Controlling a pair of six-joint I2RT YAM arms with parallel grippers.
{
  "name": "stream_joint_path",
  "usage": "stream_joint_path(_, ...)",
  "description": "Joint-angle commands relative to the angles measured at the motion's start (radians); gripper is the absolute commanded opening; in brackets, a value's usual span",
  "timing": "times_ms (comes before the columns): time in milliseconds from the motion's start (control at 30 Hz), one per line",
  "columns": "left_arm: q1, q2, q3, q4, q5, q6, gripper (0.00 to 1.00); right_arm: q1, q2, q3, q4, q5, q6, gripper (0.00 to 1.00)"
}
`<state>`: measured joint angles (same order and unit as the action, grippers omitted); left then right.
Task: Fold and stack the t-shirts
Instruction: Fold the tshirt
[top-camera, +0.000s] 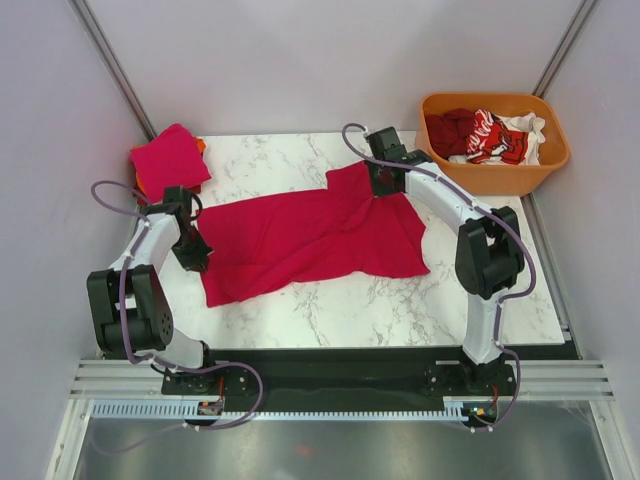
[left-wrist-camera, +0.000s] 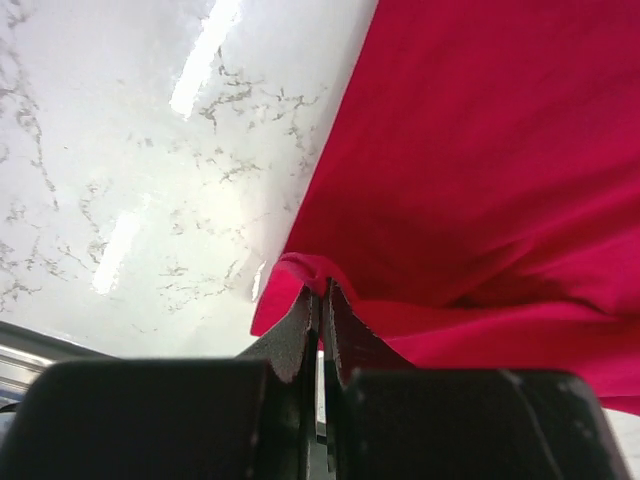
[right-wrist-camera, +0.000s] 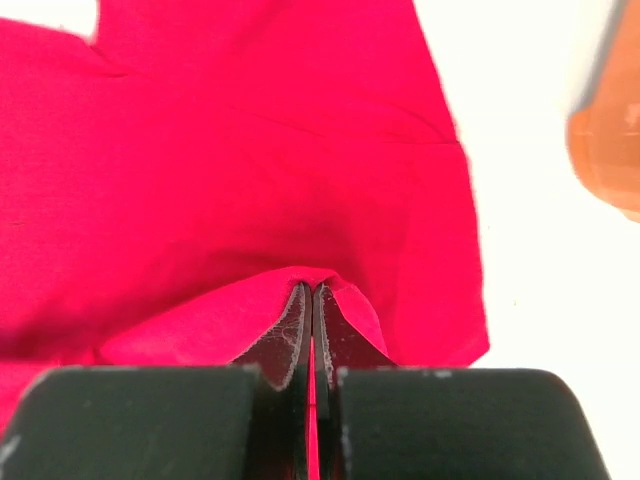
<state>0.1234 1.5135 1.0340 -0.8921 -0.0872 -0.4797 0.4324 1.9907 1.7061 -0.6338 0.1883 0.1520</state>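
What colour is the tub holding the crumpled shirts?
Orange tub; the top external view shows it best.

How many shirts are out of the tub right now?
3: the crimson shirt spread mid-table; the folded pink-red shirt at the far-left corner; an orange shirt peeking out under it. Others may be hidden beneath.

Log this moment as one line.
left gripper: shut on crimson t-shirt | right gripper: shut on crimson t-shirt | folded stack: far-left corner
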Motion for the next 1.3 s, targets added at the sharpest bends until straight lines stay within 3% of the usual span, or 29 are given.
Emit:
stream_joint_path(0,0.005,-0.006,0.012,0.022,-0.057,0.032,0.02,0.002,-0.001,0.03,0.034,0.022,-0.037,0.0)
stream_joint_path(267,0.005,0.036,0.015,0.064,0.011,0.046,0.02,0.002,0.019,0.046,0.059,-0.142,-0.035,0.0)
stream_joint_path(467,0.005,0.056,0.034,0.079,-0.029,0.05,0.02,0.0,0.045,0.044,0.055,-0.059,-0.029,0.02)
stream_joint_path(500,0.005,0.062,0.038,0.084,-0.022,0.05,0.07,0.002,0.057,0.047,0.057,-0.076,-0.031,0.09)
stream_joint_path(533,0.005,0.082,0.043,0.093,-0.017,0.052,0.12,0.002,0.065,0.059,0.06,-0.081,-0.032,0.25)
stream_joint_path(567,0.005,0.092,0.057,0.091,-0.008,0.052,0.2,0.002,0.075,0.067,0.06,-0.081,-0.034,0.32)
stream_joint_path(600,0.005,0.102,0.064,0.091,-0.008,0.052,0.44,0.0,0.097,0.076,0.053,-0.047,-0.035,0.42)
stream_joint_path(633,0.007,0.103,0.069,0.088,-0.008,0.049,0.58,0.0,0.105,0.085,0.045,-0.021,-0.032,0.64)
stream_joint_path(667,0.008,0.093,0.07,0.087,-0.006,0.04,0.68,0.0,0.106,0.098,0.034,0.008,-0.034,0.73)
stream_joint_path(733,0.009,0.021,0.061,0.082,-0.011,0.007,0.99,0.0,0.086,0.087,-0.001,0.121,-0.019,0.97)
stream_joint_path(833,0.009,-0.083,0.006,0.079,0.003,-0.043,1.0,-0.024,-0.022,-0.004,-0.007,0.241,0.082,0.98)
stream_joint_path(1067,0.008,-0.387,-0.28,0.062,0.213,-0.238,1.0,-0.092,-0.331,-0.348,0.081,0.076,0.247,0.98)
stream_joint_path(1167,0.001,-0.463,-0.373,0.07,0.224,-0.338,0.93,-0.092,-0.38,-0.401,0.1,0.013,0.254,0.98)
stream_joint_path(1267,0.001,-0.5,-0.405,0.068,0.17,-0.408,0.8,-0.092,-0.42,-0.424,0.103,-0.044,0.258,0.98)
